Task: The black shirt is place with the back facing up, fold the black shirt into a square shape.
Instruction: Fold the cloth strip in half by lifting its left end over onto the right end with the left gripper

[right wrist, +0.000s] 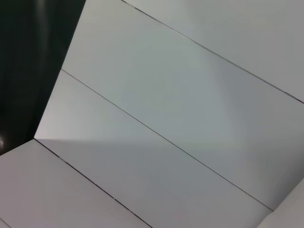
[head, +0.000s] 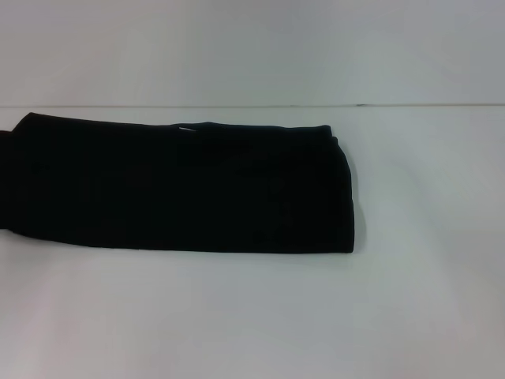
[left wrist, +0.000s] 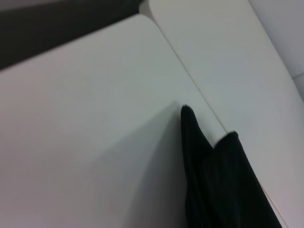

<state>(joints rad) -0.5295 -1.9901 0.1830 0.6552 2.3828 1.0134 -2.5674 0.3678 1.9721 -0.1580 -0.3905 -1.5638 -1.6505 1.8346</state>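
Currently logged: the black shirt (head: 181,189), folded into a long band on the white table (head: 410,300), long axis running 9 to 3 o'clock, its 9 o'clock end leaving the head view. I see neither gripper, so I cannot tell whether any fingers are open or closed. My left wrist view shows shirt cloth (left wrist: 213,180) close by; I judge the left arm nearer.
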